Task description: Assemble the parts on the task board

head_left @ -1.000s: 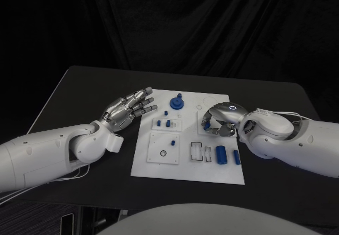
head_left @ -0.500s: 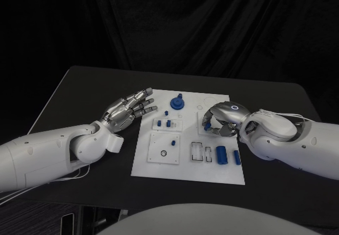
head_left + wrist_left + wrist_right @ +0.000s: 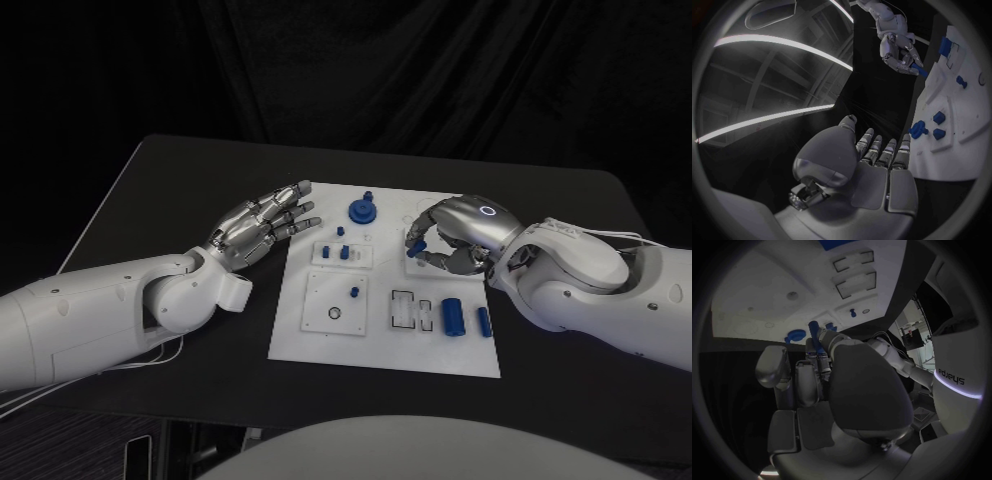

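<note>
— Holding a small blue part (image 3: 415,243) in the right hand (image 3: 454,240) just now; I'm pinching it at the fingertips above the far right area of the task board (image 3: 325,345), with the rest of the fingers curled in around it.

— And your left hand (image 3: 264,225)?

— It's resting open beside the board's left edge, fingers spread and carrying nothing. I'm leaving it parked there so it isn't crowding the work.

— How are you planning the step?

— I'm judging this as a carry toward a seat on the board, though I can't tell from here which recess it belongs in. To do it well I'm thinking of coming down slowly, squaring the part over its hole before lowering, and letting go only once it's bottomed out. The risk I'm watching is my own fingers hiding the seat.

— Which way is the part pointing?

— In the right wrist view the blue part looks like a short peg, its long axis running out beyond the fingertips toward the board. In the head view it's reading as tilted rather than upright, free end leaning toward the board's middle. I'm not certain of the exact angle; too much is covered by the fingers.
</note>
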You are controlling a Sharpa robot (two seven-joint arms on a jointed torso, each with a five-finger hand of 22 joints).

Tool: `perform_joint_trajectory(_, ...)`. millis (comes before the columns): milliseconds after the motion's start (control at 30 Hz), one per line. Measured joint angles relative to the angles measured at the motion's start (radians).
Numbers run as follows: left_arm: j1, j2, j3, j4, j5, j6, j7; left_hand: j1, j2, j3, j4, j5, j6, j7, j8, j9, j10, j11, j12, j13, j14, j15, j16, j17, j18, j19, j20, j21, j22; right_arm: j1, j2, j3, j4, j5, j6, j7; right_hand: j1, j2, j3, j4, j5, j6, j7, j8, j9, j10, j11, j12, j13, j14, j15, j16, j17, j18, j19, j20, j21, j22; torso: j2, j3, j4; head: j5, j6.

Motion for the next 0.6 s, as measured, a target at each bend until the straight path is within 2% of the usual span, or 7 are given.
perform_joint_trajectory(67,0.000,0.001,0.000,-0.001,0.000,0.000,0.000,0.000,0.000,0.000,0.000,0.000,0.000,0.000,0.000,0.000,0.000,0.000,0.000,0.000,0.000,0.000,0.000,0.000,0.000,0.000,0.000,0.000,0.000,0.002,0.004,0.000,0.015,0.000,-0.002,0.000,0.000,0.000,0.005,0.001,-0.007,-0.003,0.003,0.000,0.001,0.001,-0.001,-0.002,0.000,0.000,0.000,0.000,0.002,0.000,0.000,0.000,0.000,0.000,0.000,-0.0001,0.0000,-0.001,0.000)
perform_joint_trajectory(167,0.000,0.003,0.000,-0.001,0.000,0.000,-0.001,0.000,0.000,0.000,0.000,0.000,0.000,0.000,0.000,0.000,0.000,0.000,0.000,0.000,0.000,0.000,0.000,0.000,0.000,0.000,0.000,0.000,0.000,0.002,0.026,-0.001,0.037,0.000,-0.001,-0.001,0.000,0.000,0.006,0.000,-0.008,-0.007,0.000,0.001,0.003,0.001,-0.001,-0.003,0.000,0.004,-0.004,0.000,0.004,0.000,0.000,0.000,0.004,0.000,-0.001,-0.0005,0.0003,-0.002,0.000)
perform_joint_trajectory(300,-0.001,0.006,0.000,-0.004,0.000,0.001,-0.001,0.000,0.000,0.003,-0.003,0.000,0.000,0.000,0.000,0.000,0.000,0.000,0.000,0.000,0.000,0.000,0.000,0.000,0.000,0.000,0.000,0.000,0.000,-0.014,0.082,-0.001,0.055,0.000,0.004,0.001,0.000,0.000,0.006,0.000,-0.008,-0.007,0.000,0.001,0.005,0.005,0.002,-0.005,0.000,0.004,-0.004,0.000,0.005,0.000,0.000,0.000,0.004,0.000,0.000,-0.0009,0.0008,-0.004,0.000)
perform_joint_trajectory(333,-0.002,0.007,0.000,-0.005,0.000,0.001,-0.001,0.000,0.000,0.003,-0.003,0.000,0.000,0.000,0.000,0.000,0.000,0.000,0.000,0.000,0.000,0.000,0.000,0.000,0.000,0.000,0.000,0.000,0.000,-0.019,0.097,-0.001,0.055,0.000,0.006,0.001,0.000,0.000,0.006,-0.001,-0.008,-0.010,0.004,0.001,0.005,0.005,0.003,-0.006,0.000,0.004,-0.004,0.000,0.005,0.000,0.000,0.000,0.004,0.000,0.000,-0.0009,0.0009,-0.004,0.000)
perform_joint_trajectory(400,-0.002,0.009,0.000,-0.005,0.000,0.001,-0.002,0.000,0.000,0.003,-0.003,0.000,0.000,0.000,0.000,0.000,0.000,0.000,0.000,0.000,0.000,0.000,0.000,0.000,0.000,0.000,0.000,0.000,0.000,-0.028,0.128,-0.002,0.052,-0.001,0.013,0.002,0.000,0.000,0.008,-0.003,-0.008,-0.014,0.000,0.002,0.007,0.005,0.002,-0.007,0.000,0.004,-0.004,0.000,0.005,0.000,0.000,0.000,0.004,0.000,0.001,-0.0009,0.0012,-0.002,0.000)
perform_joint_trajectory(600,-0.002,0.013,0.000,-0.008,0.000,0.003,-0.003,0.000,0.000,0.003,-0.003,0.000,0.000,0.000,0.000,0.000,0.000,0.000,0.000,0.000,0.000,0.000,0.000,0.000,0.000,0.000,0.000,0.000,0.000,-0.048,0.228,-0.001,0.010,-0.020,0.056,0.004,-0.004,-0.004,0.008,-0.003,-0.008,-0.018,0.004,0.002,0.009,0.005,0.003,-0.010,0.000,0.003,-0.004,0.000,-0.002,0.000,0.000,0.000,-0.006,0.000,0.002,-0.0011,0.0023,-0.002,0.000)
